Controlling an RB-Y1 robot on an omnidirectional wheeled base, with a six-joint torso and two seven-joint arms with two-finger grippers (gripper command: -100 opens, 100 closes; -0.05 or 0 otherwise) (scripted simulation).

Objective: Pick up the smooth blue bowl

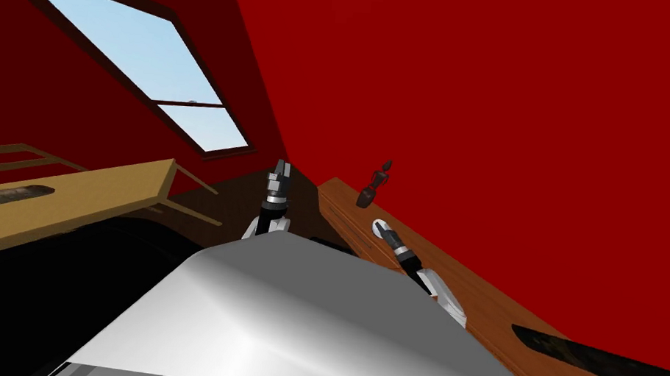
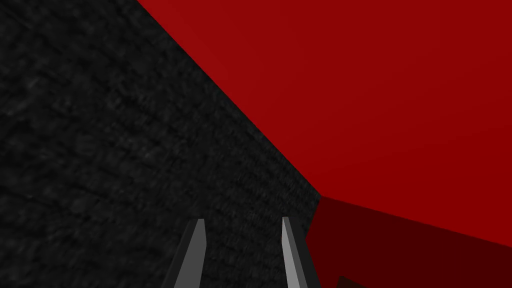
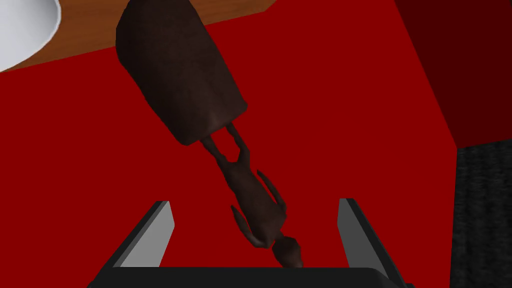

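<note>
**Right claw** (image 3: 253,201): fingers spread wide, nothing between the pads. It points along the bench top toward a dark brown carved figurine on a rounded block base (image 3: 180,75), which stands farther along, against the plain red wall (image 1: 524,99).

**Task's thing:** a smooth rounded bowl, drawn white rather than blue (image 3: 20,30). It rests on the long brown wooden bench (image 1: 494,311) that runs along the right wall. The bowl lies off to one side of the claw's line, outside the gap between the fingers. In the head view it sits just at the end of the right forearm, nearer than the figurine and apart from it.

**Left claw** (image 2: 242,220): held out toward the far corner, fingers parted by a narrower gap, carrying nothing.

**Step in hand, as judged:** the approach. The claw is close to the bowl but not yet set on it, and no grasp has begun.

**Next move, as judged:**
- Turn the wrist from the figurine toward the bowl.
- Lower the claw so that one finger goes inside the rim and one outside.
- Press the fingers on the wall of the bowl and lift straight up, clear of the figurine.
</note>
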